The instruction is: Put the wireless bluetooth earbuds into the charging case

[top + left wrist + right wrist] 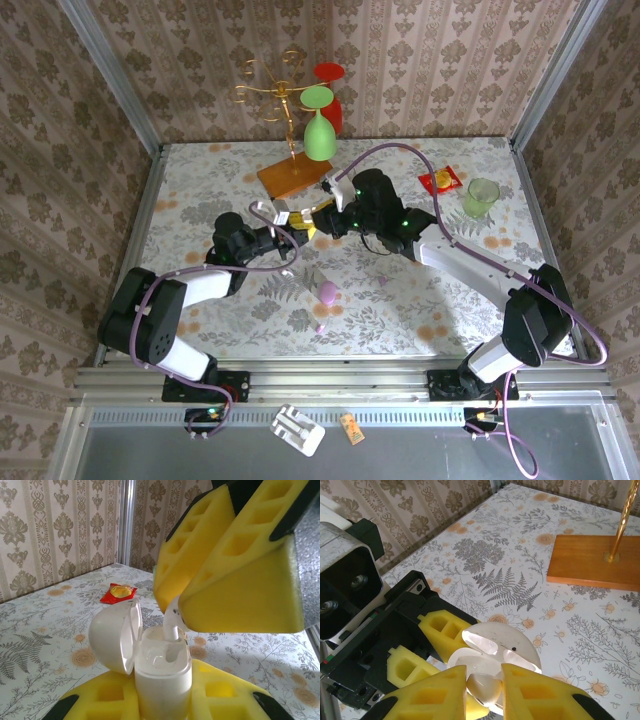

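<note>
Right gripper pinching one earbud, stem pointing down | open case directly beneath it, upright, clamped in left gripper | stem tip at socket mouth; move needed looks straight down.

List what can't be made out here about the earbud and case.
- Head of the earbud: left wrist view, buried between the right gripper pads.
- Base of the charging case: same view, cut off by the bottom edge, with the left gripper clamped around it.
- The insertion itself: top external view, too small and covered by both grippers.
</note>
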Robot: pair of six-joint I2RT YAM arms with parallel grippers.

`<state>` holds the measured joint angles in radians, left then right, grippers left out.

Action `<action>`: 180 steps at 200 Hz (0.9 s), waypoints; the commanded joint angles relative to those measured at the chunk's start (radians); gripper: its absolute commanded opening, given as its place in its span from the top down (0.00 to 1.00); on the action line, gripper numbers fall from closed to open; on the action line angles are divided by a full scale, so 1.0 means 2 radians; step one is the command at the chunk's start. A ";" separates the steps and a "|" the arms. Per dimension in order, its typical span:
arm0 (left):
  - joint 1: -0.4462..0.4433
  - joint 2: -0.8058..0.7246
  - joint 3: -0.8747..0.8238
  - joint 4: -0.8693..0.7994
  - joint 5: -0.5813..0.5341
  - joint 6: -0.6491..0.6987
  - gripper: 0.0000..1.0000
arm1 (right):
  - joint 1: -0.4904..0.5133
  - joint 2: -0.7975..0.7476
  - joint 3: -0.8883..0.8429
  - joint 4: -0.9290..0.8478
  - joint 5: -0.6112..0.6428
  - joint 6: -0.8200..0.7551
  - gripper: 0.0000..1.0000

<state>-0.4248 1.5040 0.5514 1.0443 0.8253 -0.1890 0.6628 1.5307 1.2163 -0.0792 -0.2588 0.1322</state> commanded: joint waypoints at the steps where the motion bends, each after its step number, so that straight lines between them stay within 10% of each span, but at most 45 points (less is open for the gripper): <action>1: 0.002 -0.018 0.016 0.003 -0.004 -0.005 0.94 | 0.004 0.006 0.002 -0.014 -0.003 -0.004 0.75; 86: 0.006 -0.021 0.013 -0.002 -0.012 0.006 0.94 | 0.003 -0.020 0.010 -0.011 0.019 0.043 0.32; 180: 0.012 -0.034 0.004 0.003 -0.012 -0.001 0.94 | -0.010 -0.009 0.015 -0.038 0.031 0.042 0.32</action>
<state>-0.4095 1.4651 0.5526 1.0317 0.7990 -0.1879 0.6548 1.5249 1.2163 -0.1249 -0.2298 0.2123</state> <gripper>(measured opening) 0.197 0.689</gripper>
